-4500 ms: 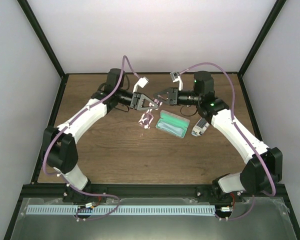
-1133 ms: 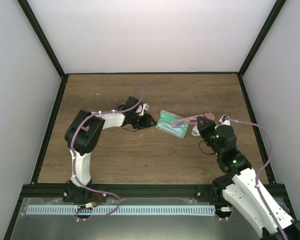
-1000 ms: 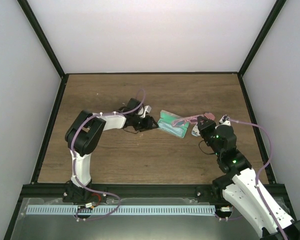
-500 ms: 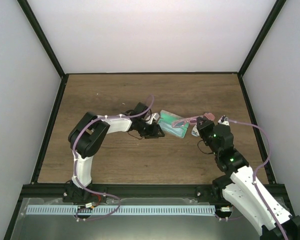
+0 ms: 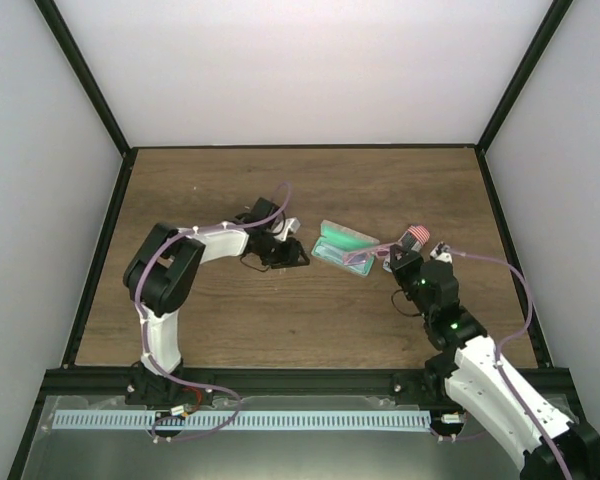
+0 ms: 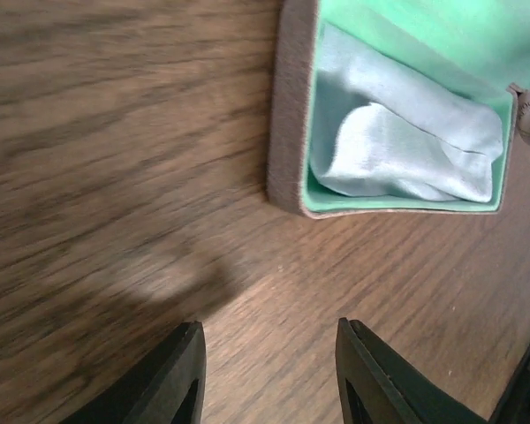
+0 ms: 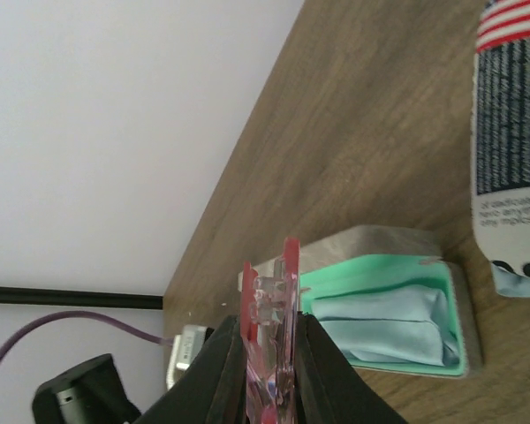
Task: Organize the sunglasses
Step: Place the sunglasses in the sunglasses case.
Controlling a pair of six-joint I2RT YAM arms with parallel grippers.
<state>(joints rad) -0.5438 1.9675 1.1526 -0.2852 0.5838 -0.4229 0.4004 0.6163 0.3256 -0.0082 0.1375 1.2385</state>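
Note:
A pair of sunglasses (image 7: 272, 329) with pink lenses and red edges stands on edge between the fingers of my right gripper (image 7: 271, 362), which is shut on it. In the top view the sunglasses (image 5: 366, 257) hang at the near right corner of an open case (image 5: 342, 243) with green lining. A light blue cloth (image 6: 406, 150) lies folded inside the case (image 6: 287, 106). My left gripper (image 5: 294, 255) sits low over the wood just left of the case. It is open, and only bare table shows between its fingertips (image 6: 184, 367).
A red-and-white striped case (image 5: 412, 236) lies right of the green one, close to the right gripper, and shows its printed side (image 7: 511, 132) in the right wrist view. The black frame and white walls bound the wooden table (image 5: 210, 310).
My right gripper has carried the pink sunglasses left and nearer, down to the case's corner. My left gripper has drawn back left from the case and narrowed slightly.

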